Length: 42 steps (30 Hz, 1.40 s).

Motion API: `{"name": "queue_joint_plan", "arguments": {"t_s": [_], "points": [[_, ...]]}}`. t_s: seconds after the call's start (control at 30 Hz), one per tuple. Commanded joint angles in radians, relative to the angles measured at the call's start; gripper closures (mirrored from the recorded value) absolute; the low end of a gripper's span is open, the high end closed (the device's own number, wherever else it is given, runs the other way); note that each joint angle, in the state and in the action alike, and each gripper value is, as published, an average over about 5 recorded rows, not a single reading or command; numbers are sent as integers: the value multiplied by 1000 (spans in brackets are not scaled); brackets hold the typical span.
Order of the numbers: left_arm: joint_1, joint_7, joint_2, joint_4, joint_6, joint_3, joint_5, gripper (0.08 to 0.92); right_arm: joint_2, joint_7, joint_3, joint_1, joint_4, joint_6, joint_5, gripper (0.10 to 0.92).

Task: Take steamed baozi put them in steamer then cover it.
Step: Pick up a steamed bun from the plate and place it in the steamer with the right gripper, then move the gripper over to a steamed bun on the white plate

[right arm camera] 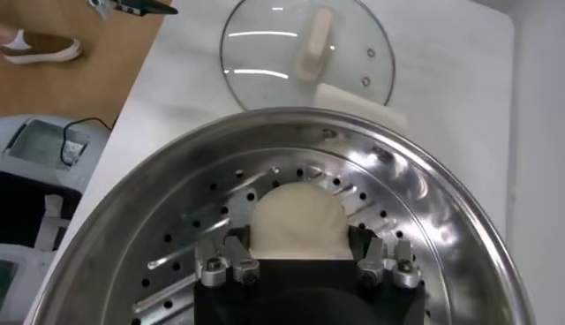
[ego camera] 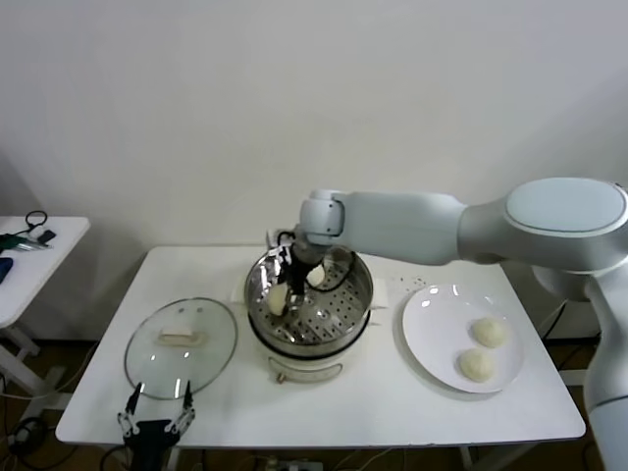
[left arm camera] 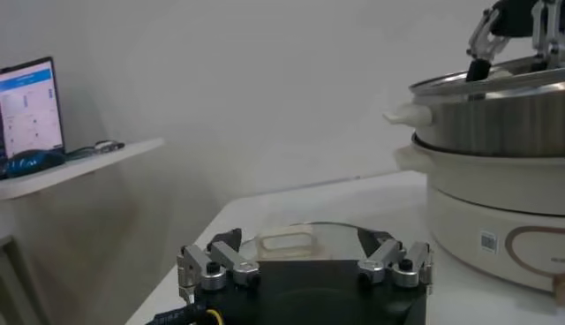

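White wall behind, white table (ego camera: 324, 402) in front, with the steamer (ego camera: 359, 294) at its centre. Down inside that pot the right gripper (ego camera: 291, 287) has its fingers (right arm camera: 234, 265) set against the two sides of a baozi (right arm camera: 297, 221), which sits low over the perforated tray (right arm camera: 203, 221); whether the bun already rests on the metal I cannot tell. A second bun (ego camera: 316, 277) lies just beside it on the tray. Outward, two more buns (ego camera: 488, 332) wait on the flat white plate (ego camera: 432, 319) at the robot's right, and the glass cover (ego camera: 182, 345) lies flat on the table at its left. The left gripper (ego camera: 155, 412) is parked at the table's near edge just short of the cover, jaws spread wide.

So the step in hand is placing a bun, roughly midway through the loading (two in, two still out). Next, I judge, the fingers need to spread fully and the arm lift straight up, clear of the pot rim and of the neighbouring bun, before swinging to the plate.
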Motion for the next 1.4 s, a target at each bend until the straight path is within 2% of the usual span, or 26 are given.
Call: {"name": "queue_joint_plan", "arguments": {"t_s": [0.03, 0.13, 0.33, 0.5, 0.87, 1.13, 1.4], "points": [[0, -1, 2, 1, 1, -2, -3, 177, 25, 12, -1, -26, -19, -11, -9, 314], [-1, -1, 2, 2, 1, -3, -4, 177, 20, 11, 2, -25, -19, -13, -12, 298], [-3, -1, 2, 2, 4, -2, -3, 177, -9, -10, 14, 0, -2, -9, -13, 211], [-5, -2, 2, 0, 6, -2, 0, 177, -79, -46, 16, 58, 47, 10, -24, 203], [2, 0, 3, -1, 5, -1, 1, 177, -419, -177, -39, 244, 217, 109, -36, 203], [-19, 3, 1, -7, 25, -13, 5, 177, -622, -271, -57, 266, 279, 185, -249, 203], [-19, 2, 0, -13, 34, -27, 12, 177, -840, -290, 42, 40, 327, 219, -521, 203]]}}
